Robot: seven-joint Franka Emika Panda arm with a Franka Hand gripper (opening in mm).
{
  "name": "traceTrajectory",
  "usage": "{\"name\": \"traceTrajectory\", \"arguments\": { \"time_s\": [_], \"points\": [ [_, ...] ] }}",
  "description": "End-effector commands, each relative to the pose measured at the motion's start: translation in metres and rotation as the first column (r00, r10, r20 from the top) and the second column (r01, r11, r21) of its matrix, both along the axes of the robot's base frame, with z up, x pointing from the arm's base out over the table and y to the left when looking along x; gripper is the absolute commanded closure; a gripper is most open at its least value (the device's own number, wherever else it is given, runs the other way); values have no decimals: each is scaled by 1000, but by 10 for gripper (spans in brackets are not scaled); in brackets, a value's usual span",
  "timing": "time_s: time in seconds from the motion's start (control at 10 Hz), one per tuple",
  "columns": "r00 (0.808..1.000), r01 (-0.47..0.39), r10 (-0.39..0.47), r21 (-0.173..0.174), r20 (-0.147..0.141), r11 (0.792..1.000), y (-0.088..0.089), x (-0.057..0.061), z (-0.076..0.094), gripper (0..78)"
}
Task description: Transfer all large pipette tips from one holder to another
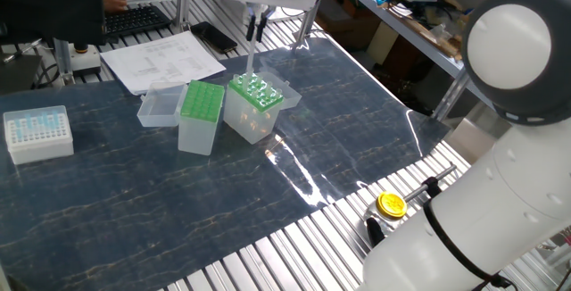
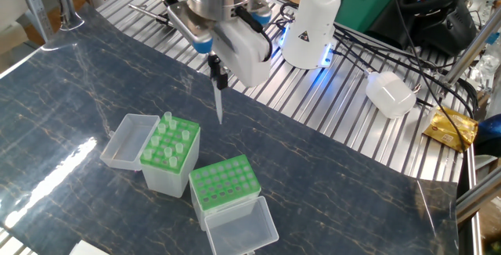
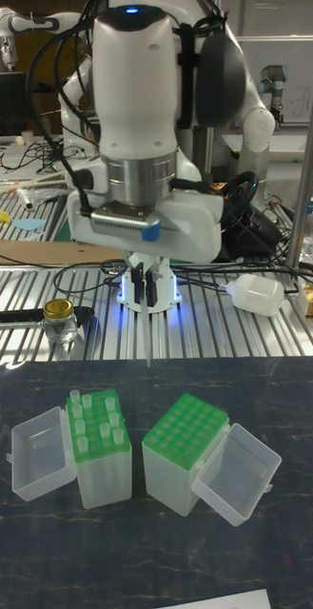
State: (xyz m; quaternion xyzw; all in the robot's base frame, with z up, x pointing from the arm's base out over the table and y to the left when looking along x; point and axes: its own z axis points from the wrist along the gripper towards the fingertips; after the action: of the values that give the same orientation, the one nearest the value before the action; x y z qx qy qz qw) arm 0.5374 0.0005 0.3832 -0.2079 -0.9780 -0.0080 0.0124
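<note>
My gripper (image 2: 218, 77) (image 1: 253, 30) (image 3: 148, 285) is shut on one large pipette tip (image 2: 219, 105) (image 1: 251, 59) (image 3: 149, 338), which hangs point down in the air. The one holder (image 2: 164, 178) (image 1: 250, 123) (image 3: 104, 481) stands below and to the left in the other fixed view, with several whitish tips standing in its green top. Another holder (image 2: 225, 184) (image 1: 201, 117) (image 3: 180, 447), with a bare green grid top, stands beside it. The held tip's point is above the table, behind the gap between the two boxes and clear of both.
Each holder has its clear lid folded open on the table (image 2: 125, 141) (image 2: 241, 228). A white box with pale-blue tips (image 1: 37, 132) sits far left. Papers (image 1: 161, 59) lie at the back. A yellow-capped jar (image 1: 391, 204) and a white bottle (image 2: 391, 95) rest on the slatted frame.
</note>
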Motion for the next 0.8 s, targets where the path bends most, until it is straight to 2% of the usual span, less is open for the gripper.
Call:
{"name": "traceTrajectory", "arguments": {
  "time_s": [0.1,0.5,0.8],
  "points": [
    [999,51,-51,5,3,999,24,4,-3,764],
    [993,115,-115,2,7,993,49,5,-6,764],
    [989,145,-145,9,15,989,58,9,-12,764]
  ]
}}
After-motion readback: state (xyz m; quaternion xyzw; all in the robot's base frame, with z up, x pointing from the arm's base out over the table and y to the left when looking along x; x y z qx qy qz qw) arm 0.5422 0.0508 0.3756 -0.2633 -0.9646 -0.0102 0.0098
